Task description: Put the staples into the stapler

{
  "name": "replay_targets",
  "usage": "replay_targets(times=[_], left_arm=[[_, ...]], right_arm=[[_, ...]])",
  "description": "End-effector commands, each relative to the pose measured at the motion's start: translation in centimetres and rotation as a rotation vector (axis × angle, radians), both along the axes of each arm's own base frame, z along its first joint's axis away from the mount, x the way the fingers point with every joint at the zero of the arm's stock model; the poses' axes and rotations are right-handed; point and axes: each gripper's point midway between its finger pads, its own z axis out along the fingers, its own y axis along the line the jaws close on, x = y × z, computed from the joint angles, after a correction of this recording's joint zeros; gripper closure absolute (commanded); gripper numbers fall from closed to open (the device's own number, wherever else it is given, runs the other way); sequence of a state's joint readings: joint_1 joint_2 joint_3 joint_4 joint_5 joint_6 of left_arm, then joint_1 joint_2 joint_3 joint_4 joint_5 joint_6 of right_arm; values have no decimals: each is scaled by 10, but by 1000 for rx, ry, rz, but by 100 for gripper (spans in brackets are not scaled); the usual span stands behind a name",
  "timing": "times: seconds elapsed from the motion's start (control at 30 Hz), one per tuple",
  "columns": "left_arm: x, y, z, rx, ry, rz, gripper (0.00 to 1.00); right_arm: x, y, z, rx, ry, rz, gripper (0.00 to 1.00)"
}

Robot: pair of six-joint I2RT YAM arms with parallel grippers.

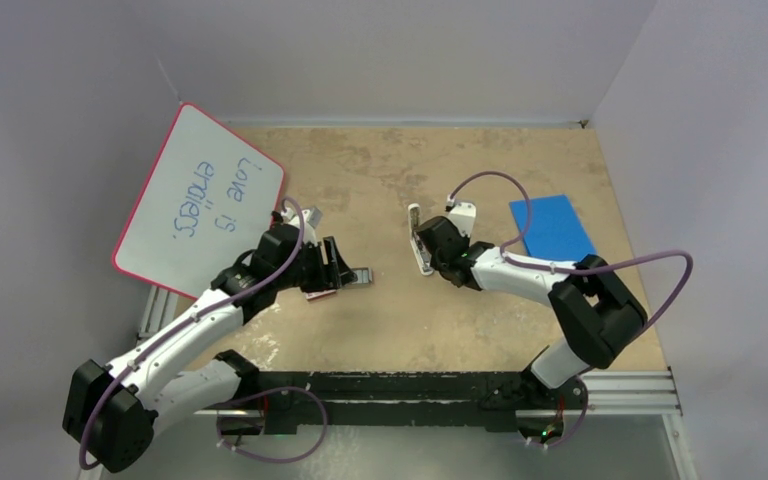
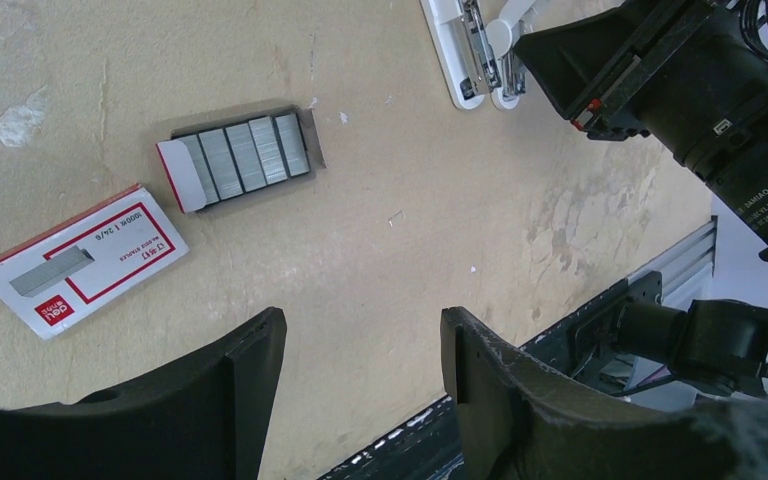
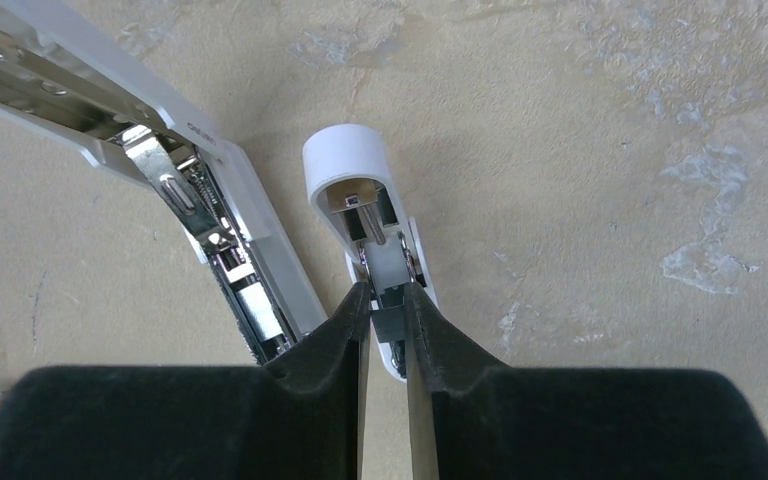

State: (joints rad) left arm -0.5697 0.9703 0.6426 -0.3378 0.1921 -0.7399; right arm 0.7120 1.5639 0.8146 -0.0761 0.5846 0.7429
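The left pincer (image 2: 360,325) hung above the mottled tan tabletop (image 1: 380,320) with its two black fingers spread wide and nothing between them; ahead of it and off towards its left finger lay the staples (image 2: 245,155), a grey ribbed metallic block sitting in a shallow open tray with a red end; nearer that same finger, just beside the tray but apart from it, lay a flat red-and-white cardboard box (image 2: 80,262); the right pincer (image 3: 385,300) had its fingers pressed together on the near end of a stubby white piece (image 3: 352,165) with a rounded far tip; just to the left of that pincer lay the stapler (image 3: 160,165), a slim white plastic bar, opened so that its metal inner channel and spring showed, slanting away from the fingers.
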Motion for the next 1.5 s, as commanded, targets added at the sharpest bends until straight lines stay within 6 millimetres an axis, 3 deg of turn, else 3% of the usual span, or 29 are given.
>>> replay_targets(times=[0.0,0.27,0.7,1.47], left_arm=[[6,0,13,-19,-41,15,42],[6,1,13,-18,-43,17,42],[6,0,13,-19,-40,16,42],[7,0,11,-17,-37,16,42]], right_arm=[[16,5,35,43,-91,-19,81],[13,0,21,16,-56,-40,82],[15,-7,20,16,-54,-67,81],[12,1,6,27,-15,-16,82]])
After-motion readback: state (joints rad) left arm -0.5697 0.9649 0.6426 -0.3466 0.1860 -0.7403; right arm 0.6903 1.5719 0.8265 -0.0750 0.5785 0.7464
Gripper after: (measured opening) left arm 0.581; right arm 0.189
